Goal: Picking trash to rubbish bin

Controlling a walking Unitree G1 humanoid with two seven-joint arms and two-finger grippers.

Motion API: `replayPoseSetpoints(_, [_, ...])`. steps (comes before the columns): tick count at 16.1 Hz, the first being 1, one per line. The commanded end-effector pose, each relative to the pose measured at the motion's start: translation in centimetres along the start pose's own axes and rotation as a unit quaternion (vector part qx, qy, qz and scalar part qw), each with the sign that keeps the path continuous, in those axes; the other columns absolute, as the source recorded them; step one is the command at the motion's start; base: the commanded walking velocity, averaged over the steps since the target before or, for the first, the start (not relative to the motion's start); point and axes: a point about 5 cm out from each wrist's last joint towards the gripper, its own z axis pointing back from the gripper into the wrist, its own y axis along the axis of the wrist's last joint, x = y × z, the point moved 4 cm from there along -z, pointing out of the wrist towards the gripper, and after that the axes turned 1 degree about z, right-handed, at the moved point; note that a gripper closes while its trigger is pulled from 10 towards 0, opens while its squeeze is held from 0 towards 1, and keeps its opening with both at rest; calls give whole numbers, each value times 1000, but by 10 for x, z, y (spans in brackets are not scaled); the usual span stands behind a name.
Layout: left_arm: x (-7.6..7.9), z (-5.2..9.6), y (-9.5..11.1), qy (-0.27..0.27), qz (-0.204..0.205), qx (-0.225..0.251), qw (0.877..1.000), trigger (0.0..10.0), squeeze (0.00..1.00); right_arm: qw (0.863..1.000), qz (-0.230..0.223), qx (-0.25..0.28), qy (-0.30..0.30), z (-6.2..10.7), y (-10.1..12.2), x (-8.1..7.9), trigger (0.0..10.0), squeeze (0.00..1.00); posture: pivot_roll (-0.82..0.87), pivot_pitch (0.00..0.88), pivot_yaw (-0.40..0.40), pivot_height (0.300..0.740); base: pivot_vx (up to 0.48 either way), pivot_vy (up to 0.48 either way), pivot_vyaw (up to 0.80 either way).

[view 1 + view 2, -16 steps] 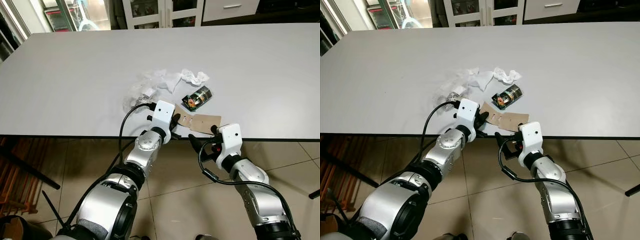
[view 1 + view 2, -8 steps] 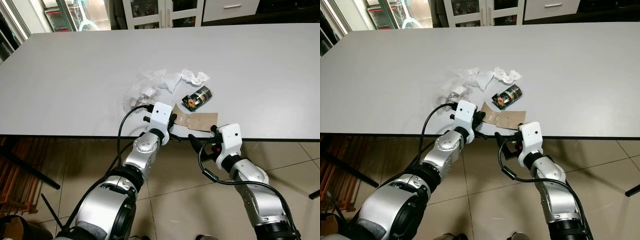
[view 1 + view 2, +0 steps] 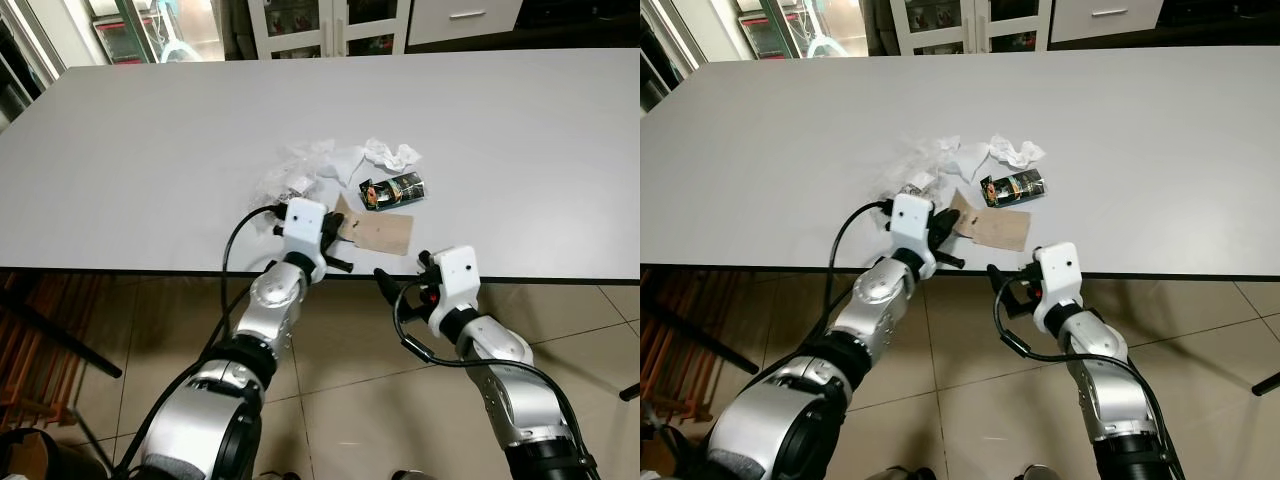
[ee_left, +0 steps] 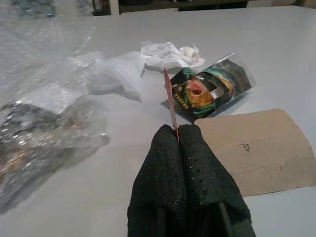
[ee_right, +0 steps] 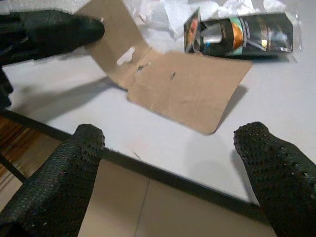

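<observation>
While the left gripper [image 4: 177, 132] rests at the near edge of the white table [image 3: 150, 150], its two black fingers [image 4: 195, 168] are pressed together on the raised flap of a brown cardboard piece [image 3: 378, 230], pinching that flap edge-on between the pads. The remainder of the cardboard hangs tilted from the left gripper, partly raised off the tabletop, close to the near edge and extending toward the robot's right. Just beyond the cardboard lies a dark snack wrapper [image 3: 393, 190] with green and orange print, resting on its side and nearly touching the cardboard's far edge. Beyond the wrapper sits a crumpled white tissue [image 3: 390, 154], and next to it a second piece of white paper [image 3: 335, 160]. To the robot's left of these items lies a wad of crumpled clear plastic film [image 4: 44, 113], close beside the left gripper. The right gripper [image 5: 173, 148] hangs just in front of the table's dark edge, over the tiled floor [image 3: 340, 340], with its two fingers [image 5: 74, 163] spread wide apart and holding nothing; seen from its wrist, the cardboard and the wrapper [image 5: 242, 32] lie between the fingers' line of sight. White cabinets [image 3: 330, 25] stand behind the far side of the table.
</observation>
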Motion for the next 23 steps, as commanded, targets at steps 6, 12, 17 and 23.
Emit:
replayPoseSetpoints(6, [-13,2,38,-12,-20,80,997,10000,0,1000,0,14,10,-6,7,-3,10000,0,-161,71,100,740,0,0,0])
replayPoseSetpoints(12, [-33,7,80,24,-35,151,988,10000,0,1000,-3,27,8,-12,13,-2,10000,0,-145,71,92,740,0,0,0])
replayPoseSetpoints(17, [-48,20,107,105,-23,221,969,10000,0,996,-11,77,-51,-14,35,16,10000,0,-138,70,85,740,0,0,0])
replayPoseSetpoints(23, [-45,28,106,134,-61,228,962,10000,0,975,-30,163,-148,-12,69,43,10000,0,-129,65,85,740,0,0,0])
